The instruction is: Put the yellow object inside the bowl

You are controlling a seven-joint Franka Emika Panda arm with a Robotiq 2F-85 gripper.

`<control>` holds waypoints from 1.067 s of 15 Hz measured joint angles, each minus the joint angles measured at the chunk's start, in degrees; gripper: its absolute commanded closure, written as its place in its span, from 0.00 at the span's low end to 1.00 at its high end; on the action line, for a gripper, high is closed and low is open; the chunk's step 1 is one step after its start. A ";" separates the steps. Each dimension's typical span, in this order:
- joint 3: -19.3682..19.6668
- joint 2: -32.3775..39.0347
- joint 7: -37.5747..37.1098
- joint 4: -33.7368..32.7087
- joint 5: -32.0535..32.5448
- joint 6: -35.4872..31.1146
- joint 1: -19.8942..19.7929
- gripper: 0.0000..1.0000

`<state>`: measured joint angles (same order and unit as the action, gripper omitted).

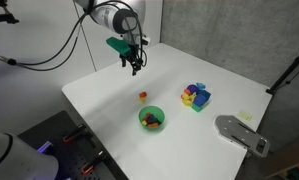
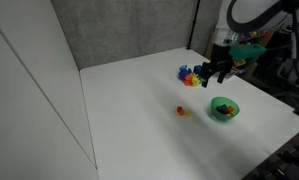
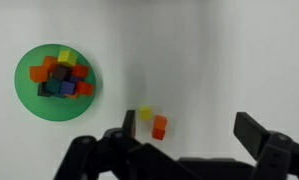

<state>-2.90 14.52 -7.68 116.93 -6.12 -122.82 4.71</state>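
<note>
The tiny yellow block [image 3: 145,114] lies on the white table next to a tiny red-orange piece [image 3: 160,126]. The pair shows as a small speck in both exterior views [image 1: 143,96] [image 2: 180,111]. The green bowl [image 3: 24,85] sits at the left of the wrist view and holds several coloured blocks; it shows in both exterior views [image 1: 144,113] [image 2: 235,110]. My gripper [image 3: 189,128] is open and empty, hovering well above the table [image 1: 135,64] [image 2: 220,73]. In the wrist view the yellow block lies just beside its left finger.
A multicoloured block cluster [image 1: 196,96] [image 2: 189,75] stands on the table away from the bowl. A grey flat device [image 1: 239,133] lies at a table corner. The table edges drop off away from the bowl [image 1: 109,140].
</note>
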 measured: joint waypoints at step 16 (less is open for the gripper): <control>2.41 23.47 -1.85 -5.90 6.59 -20.04 1.88 0.00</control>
<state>-0.49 37.99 -9.53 111.03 0.47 -142.86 6.59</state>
